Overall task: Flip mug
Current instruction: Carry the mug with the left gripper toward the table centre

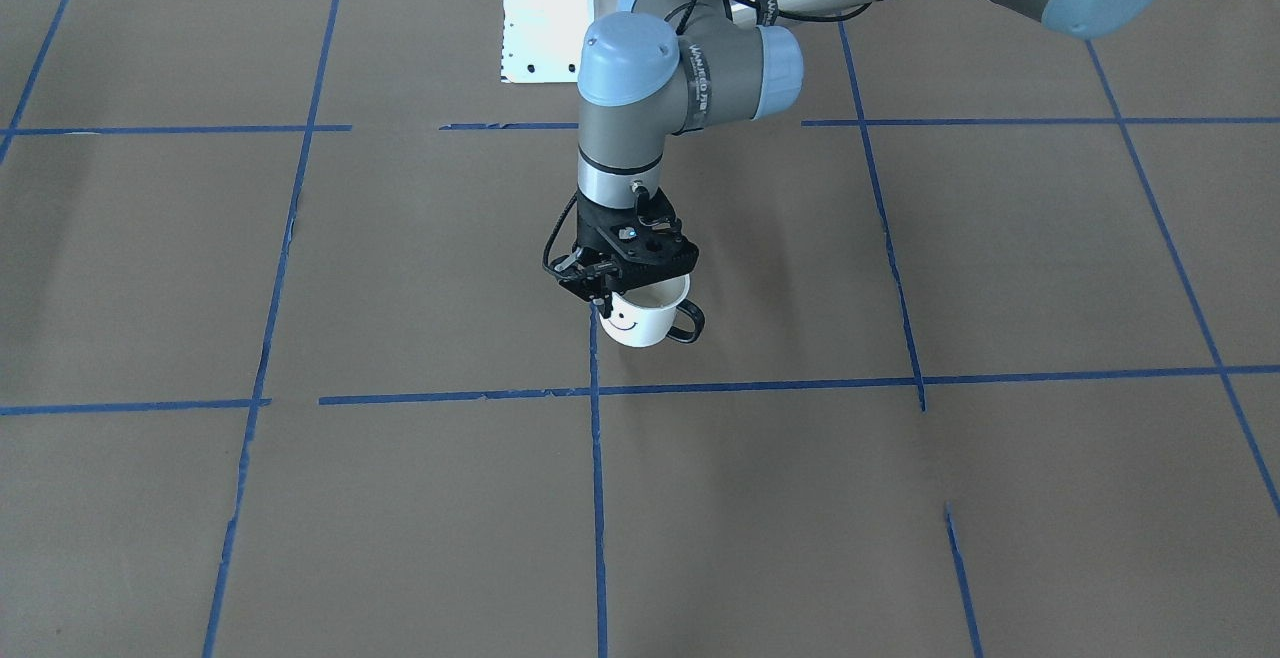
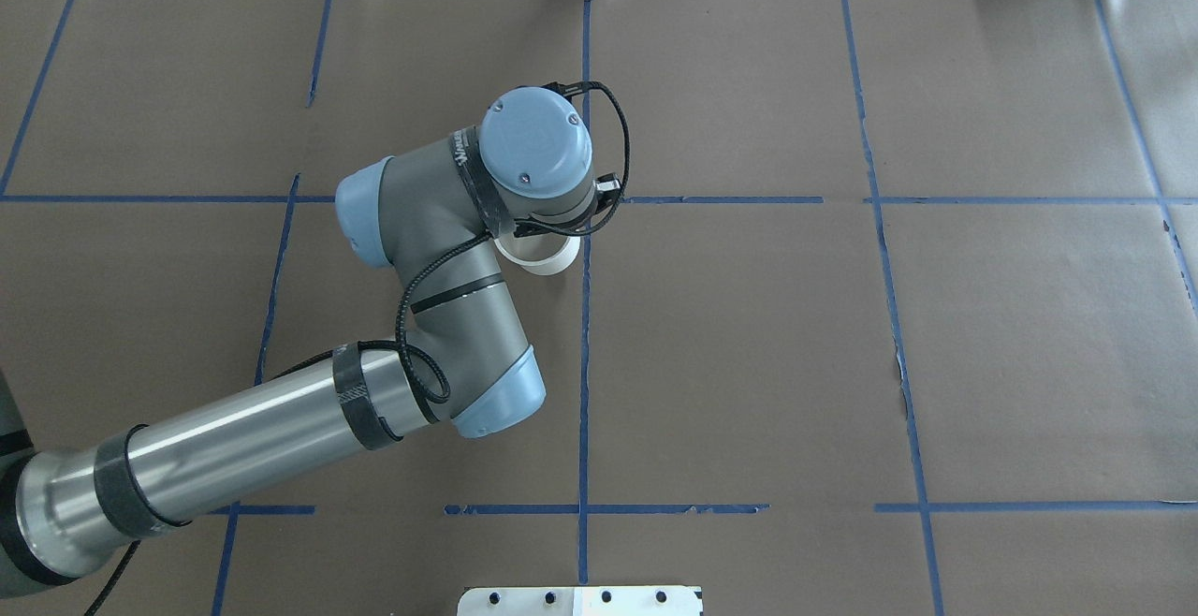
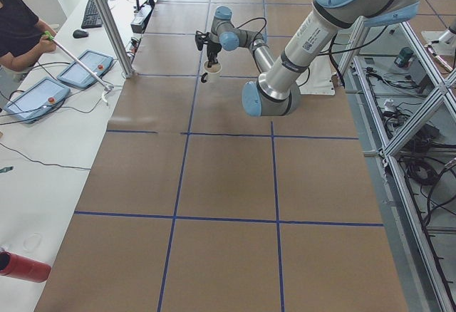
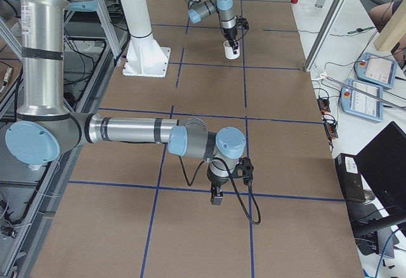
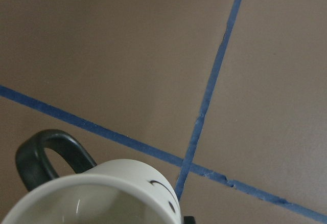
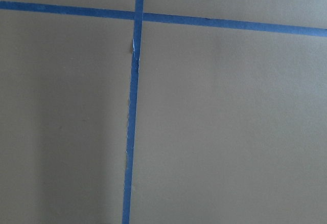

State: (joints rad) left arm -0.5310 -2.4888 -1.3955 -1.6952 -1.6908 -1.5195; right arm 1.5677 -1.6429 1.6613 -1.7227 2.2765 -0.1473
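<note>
The mug is white with a black smiley face and a black handle. It is held mouth up above the table, near the middle of its brown top. My left gripper comes down from above and is shut on the mug's rim, on the side away from the handle. The overhead view shows only part of the mug under the wrist. In the left wrist view the mug fills the bottom left, its white inside showing. My right gripper hangs just above the table, far from the mug; I cannot tell if it is open or shut.
Blue tape lines split the brown table cover into squares. The white robot base stands at the table's robot side. An operator and tablets are on a side bench, with a red bottle nearer.
</note>
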